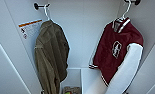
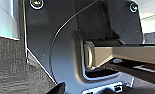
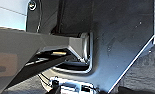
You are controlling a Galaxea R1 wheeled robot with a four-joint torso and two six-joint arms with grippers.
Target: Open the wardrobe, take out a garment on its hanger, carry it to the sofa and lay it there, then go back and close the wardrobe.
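Observation:
The wardrobe stands open in the head view, and I look straight into its white inside. The garment, a maroon varsity jacket with white sleeves and a white chest emblem, hangs at the right. Its thin white hanger hooks over a dark rail end near the top right. One white sleeve trails down toward the lower right. The wrist views carry the robot's dark plate and jointed bar over grey carpet.
An olive-brown jacket hangs at the left on its own white hanger from a dark peg. A warning sticker is on the left inner wall. White open door panels flank both sides. A low white compartment sits at the bottom.

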